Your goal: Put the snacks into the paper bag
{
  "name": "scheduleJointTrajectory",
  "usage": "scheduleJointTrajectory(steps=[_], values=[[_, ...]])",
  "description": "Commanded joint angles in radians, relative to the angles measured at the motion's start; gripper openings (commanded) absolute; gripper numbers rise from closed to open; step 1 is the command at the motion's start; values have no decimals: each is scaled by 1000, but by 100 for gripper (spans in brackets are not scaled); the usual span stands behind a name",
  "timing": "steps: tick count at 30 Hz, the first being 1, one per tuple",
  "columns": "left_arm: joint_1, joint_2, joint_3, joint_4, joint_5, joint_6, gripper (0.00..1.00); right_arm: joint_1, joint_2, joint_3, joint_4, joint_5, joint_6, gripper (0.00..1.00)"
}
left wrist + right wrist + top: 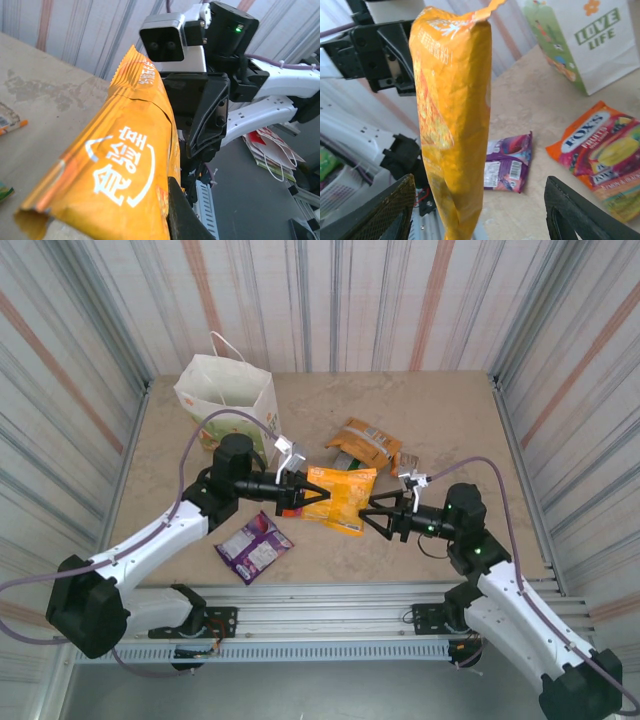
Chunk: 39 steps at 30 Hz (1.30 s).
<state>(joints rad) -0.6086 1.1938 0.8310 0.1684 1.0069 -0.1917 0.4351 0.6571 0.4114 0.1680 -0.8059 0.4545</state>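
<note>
Looking down from the top camera, the yellow-orange packet [345, 498] is held off the worktop [440, 410] between the two arms: the left hand [308, 496] is clamped on its left edge, and the right hand [372, 512] sits at its right edge. The paper bag [225, 390] stands upright at the far left corner, well apart from the packet. A purple packet [253, 547] lies flat near the front, and an orange packet [365, 445] lies behind the raised one. From the left wrist, the held packet is glossy, creased along a fold and printed with white lettering, its crimped end toward the right hand's camera block. From the right wrist it appears edge-on and puffy, standing between that hand's two dark fingers [390, 210], which are spread wide — neither touches it. Beyond lie the purple packet, the orange one marked "FOX'S", and the white bag with green "LOVE LIFE" print.
</note>
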Motion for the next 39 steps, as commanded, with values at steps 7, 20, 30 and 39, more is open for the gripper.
scheduleJointTrajectory(steps=[7, 20, 30, 39], values=[[-17, -1, 57, 6, 42, 72, 8, 52, 84, 103, 64, -116, -65, 52], [-2, -13, 94, -172, -198, 97, 63, 48, 60, 143, 11, 109, -148, 2], [162, -98, 3, -325, -596, -79, 78, 70, 323, 389, 42, 292, -317, 2], [420, -143, -68, -454, -620, -171, 78, 112, 749, 793, 59, 297, -456, 3]])
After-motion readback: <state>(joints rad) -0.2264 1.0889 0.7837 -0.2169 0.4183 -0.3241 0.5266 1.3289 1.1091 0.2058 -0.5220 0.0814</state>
